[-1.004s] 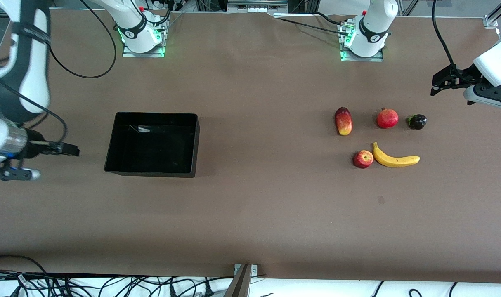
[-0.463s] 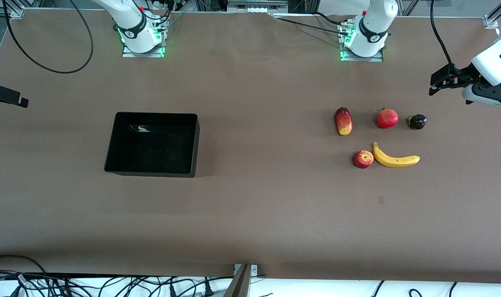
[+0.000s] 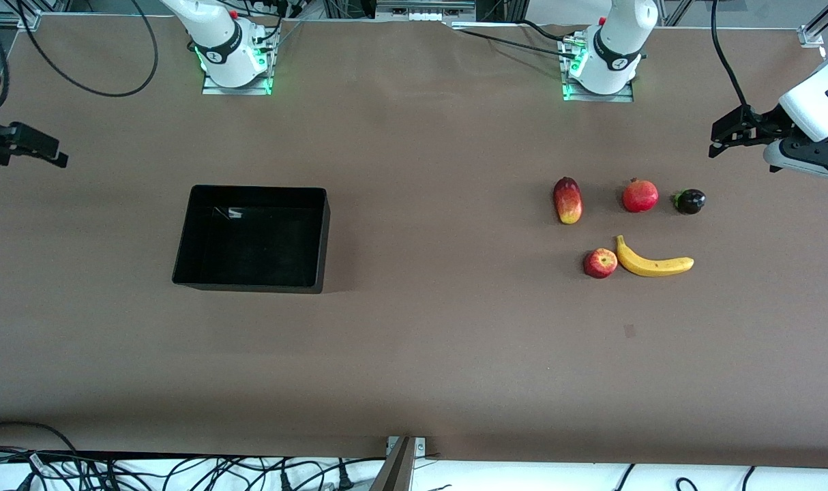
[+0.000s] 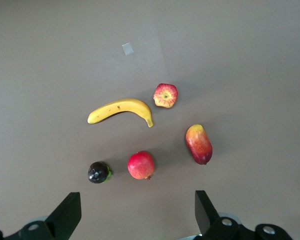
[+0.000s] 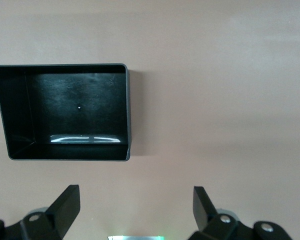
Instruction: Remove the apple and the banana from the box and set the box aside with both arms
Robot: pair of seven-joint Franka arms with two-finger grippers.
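Front view, read from its left edge: your right gripper point(image 3: 42, 150) hangs with fingers spread over the table's point(image 3: 414, 354) edge at the right arm's end, then comes the empty box point(image 3: 252, 239), then apple point(image 3: 600, 263) close beside banana point(image 3: 653, 263) on bare table toward the left arm's end, with your left gripper point(image 3: 724, 136) spread-fingered above that edge. You should find the box light, stiff and slick, so take its opposite short walls. No writing is readable.
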